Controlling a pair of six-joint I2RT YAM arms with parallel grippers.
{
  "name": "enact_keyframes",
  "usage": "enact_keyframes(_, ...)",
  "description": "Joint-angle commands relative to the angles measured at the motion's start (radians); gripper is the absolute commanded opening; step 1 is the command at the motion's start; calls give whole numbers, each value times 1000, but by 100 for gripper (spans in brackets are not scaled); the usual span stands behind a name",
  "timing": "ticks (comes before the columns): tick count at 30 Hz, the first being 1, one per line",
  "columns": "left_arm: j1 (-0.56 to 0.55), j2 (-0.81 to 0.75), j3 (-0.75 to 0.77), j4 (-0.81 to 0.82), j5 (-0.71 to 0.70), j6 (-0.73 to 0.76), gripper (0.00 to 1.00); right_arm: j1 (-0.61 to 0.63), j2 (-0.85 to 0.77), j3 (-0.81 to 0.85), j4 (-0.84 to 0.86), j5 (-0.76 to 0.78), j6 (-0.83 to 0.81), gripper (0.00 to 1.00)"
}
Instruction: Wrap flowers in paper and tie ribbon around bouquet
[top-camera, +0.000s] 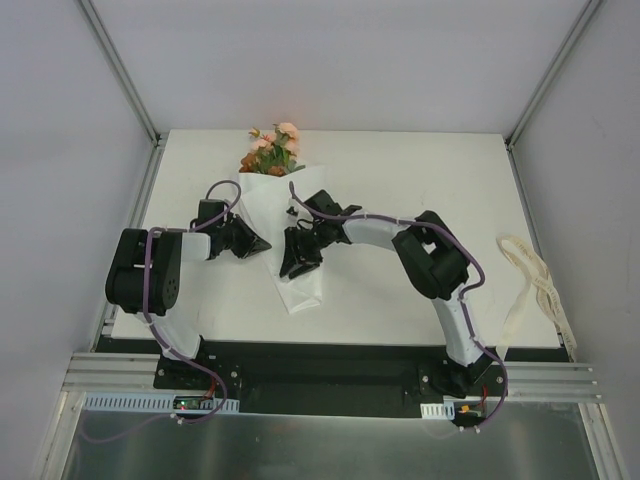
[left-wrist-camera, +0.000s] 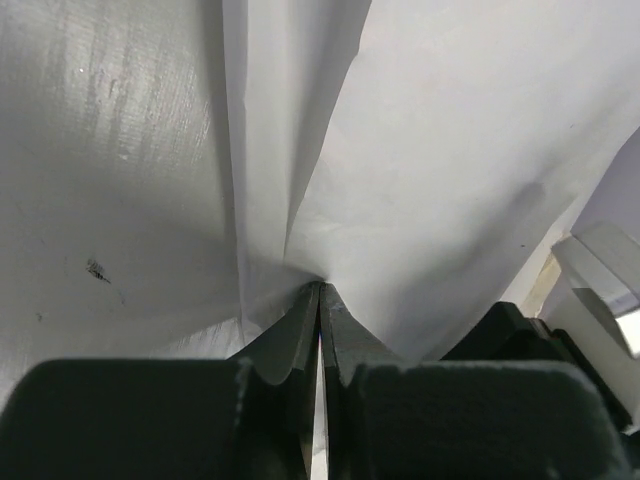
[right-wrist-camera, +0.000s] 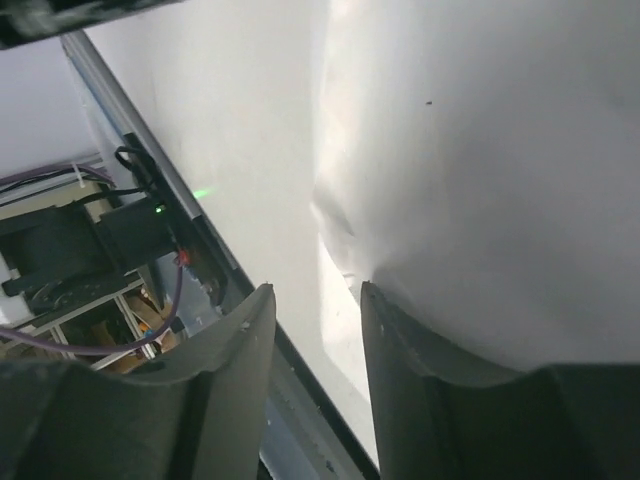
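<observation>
One paper (top-camera: 265, 200) cone lies mid-counter (top-camera: 420, 200), long axis running up the frame — flowers (top-camera: 272, 150) at the upper end, narrow tip toward lower centre. The left claw (left-wrist-camera: 320, 292) is pressed together, pinching the paper's left edge; the right claw (right-wrist-camera: 315, 295) stands spread over its lower part. One ribbon (top-camera: 535, 280) lies at the counter's right edge — well apart.

Overhead looks down; both wrist views hug the paper (left-wrist-camera: 450, 150).
</observation>
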Motion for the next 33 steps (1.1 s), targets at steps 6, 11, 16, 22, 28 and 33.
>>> enact_keyframes(6,9,-22,-47,-13,-53,38,0,-52,-69,78,-14,-80,-7,47)
enact_keyframes(11,9,-36,-50,-16,-50,36,0,-26,2,66,43,-74,20,28)
enact_keyframes(16,7,-46,-50,-16,-38,42,0,3,48,37,78,-60,15,17)
enact_keyframes(22,7,-127,-42,2,80,41,21,-6,71,-13,88,-39,-16,11)
enact_keyframes(28,-8,-154,-80,85,187,-47,28,-14,56,-22,88,-44,-42,11)
enact_keyframes(33,-17,-69,-152,137,146,-50,12,-16,30,-22,74,-51,-74,11)
